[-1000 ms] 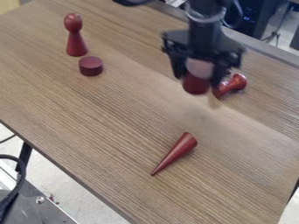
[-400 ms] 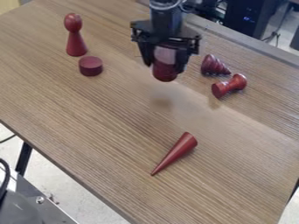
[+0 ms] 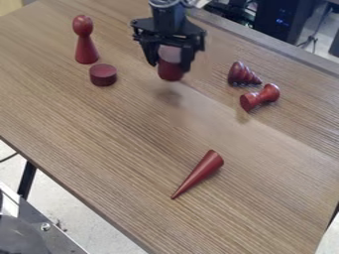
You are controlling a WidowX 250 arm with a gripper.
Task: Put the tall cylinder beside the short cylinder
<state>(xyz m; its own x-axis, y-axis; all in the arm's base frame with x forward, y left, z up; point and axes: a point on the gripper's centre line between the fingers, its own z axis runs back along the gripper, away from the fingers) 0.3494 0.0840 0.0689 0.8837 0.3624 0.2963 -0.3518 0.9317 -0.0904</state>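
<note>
The tall cylinder (image 3: 170,71) is up in the gripper (image 3: 169,65), clear of the wood, with a soft shadow on the tabletop below it. It is roughly upright, its dark red lower end hanging down between the two fingers and a paler patch showing higher up. The fingers stand parted by the cylinder's width and are clamped on its sides, one on the left and one on the right as the camera sees it. The black arm (image 3: 169,17) comes in from the top edge above them. To the left of the held piece, with bare wood between, the short cylinder (image 3: 102,75) sits flat on the table (image 3: 126,149). Just behind it a red pawn (image 3: 84,44) stands upright, with a round head and a flared foot. On the other side of the gripper, a ridged cone (image 3: 242,74) lies on its side, its narrow end pointing right, and near it lies a spool (image 3: 259,97), a flat end toward the lower left. Nearer the camera, well apart from the rest, a smooth cone (image 3: 200,173) lies with its tip toward the lower left. A dark metal plate (image 3: 49,240) with a bolt is at the bottom left corner, below the table's edge.
</note>
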